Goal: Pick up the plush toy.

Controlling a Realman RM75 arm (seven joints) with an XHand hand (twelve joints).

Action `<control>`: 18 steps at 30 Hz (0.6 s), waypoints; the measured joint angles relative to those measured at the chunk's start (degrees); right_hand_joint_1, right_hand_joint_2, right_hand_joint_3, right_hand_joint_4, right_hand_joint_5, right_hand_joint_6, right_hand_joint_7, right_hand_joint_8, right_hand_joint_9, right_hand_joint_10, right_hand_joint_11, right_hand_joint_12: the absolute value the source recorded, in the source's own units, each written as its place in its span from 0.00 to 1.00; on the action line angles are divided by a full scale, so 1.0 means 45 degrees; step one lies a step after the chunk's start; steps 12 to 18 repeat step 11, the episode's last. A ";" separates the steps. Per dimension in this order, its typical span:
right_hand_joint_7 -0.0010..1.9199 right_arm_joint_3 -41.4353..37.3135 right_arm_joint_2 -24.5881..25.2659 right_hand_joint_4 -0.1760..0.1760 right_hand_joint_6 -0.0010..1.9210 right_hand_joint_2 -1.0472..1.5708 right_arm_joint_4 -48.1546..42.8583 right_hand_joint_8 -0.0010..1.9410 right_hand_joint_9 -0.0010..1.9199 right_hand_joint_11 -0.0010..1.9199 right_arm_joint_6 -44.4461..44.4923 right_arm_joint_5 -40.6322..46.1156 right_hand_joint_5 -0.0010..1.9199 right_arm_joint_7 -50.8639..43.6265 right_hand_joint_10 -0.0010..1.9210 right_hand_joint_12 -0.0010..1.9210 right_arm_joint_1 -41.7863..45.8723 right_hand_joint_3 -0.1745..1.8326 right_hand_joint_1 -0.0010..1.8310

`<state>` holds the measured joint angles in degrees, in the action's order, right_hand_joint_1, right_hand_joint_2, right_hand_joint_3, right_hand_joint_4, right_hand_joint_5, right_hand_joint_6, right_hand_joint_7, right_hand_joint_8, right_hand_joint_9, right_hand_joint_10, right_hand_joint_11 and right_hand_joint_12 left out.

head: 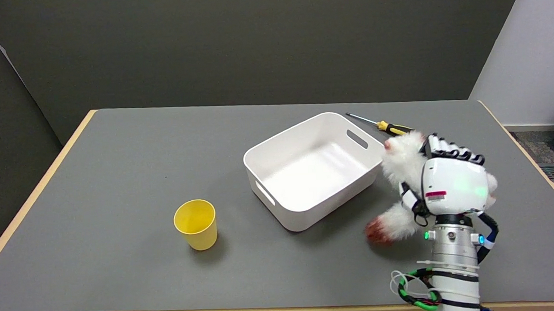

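The plush toy [400,161], white fur w/ a reddish tip, is seen near the table's [117,183] right edge, just beside the white bin's [313,170] right wall. The right hand [451,179] is laid over it from the near side, fingers [452,150] curled across the toy's top; fur shows on both sides of the palm. The toy's middle is hidden by the hand, so whether it's lifted can't be told. A screwdriver [384,125] lies behind, handle partly covered. A yellow cup [196,223] stands twd the near edge.
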<state>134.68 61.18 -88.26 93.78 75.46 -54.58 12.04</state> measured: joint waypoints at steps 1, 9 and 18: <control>0.41 -0.0013 -0.0079 0.00 0.72 0.78 0.0001 0.75 0.42 0.41 0.0080 -0.0083 0.31 0.0000 0.92 0.97 -0.0003 0.35 0.74; 0.41 -0.0215 -0.1023 0.00 0.73 0.78 -0.0124 0.74 0.42 0.41 0.0914 -0.0674 0.31 0.0007 0.92 0.97 0.0103 0.36 0.74; 0.41 -0.0315 -0.1248 0.00 0.73 0.78 -0.0171 0.74 0.42 0.41 0.1069 -0.0810 0.31 0.0021 0.92 0.97 0.0157 0.36 0.74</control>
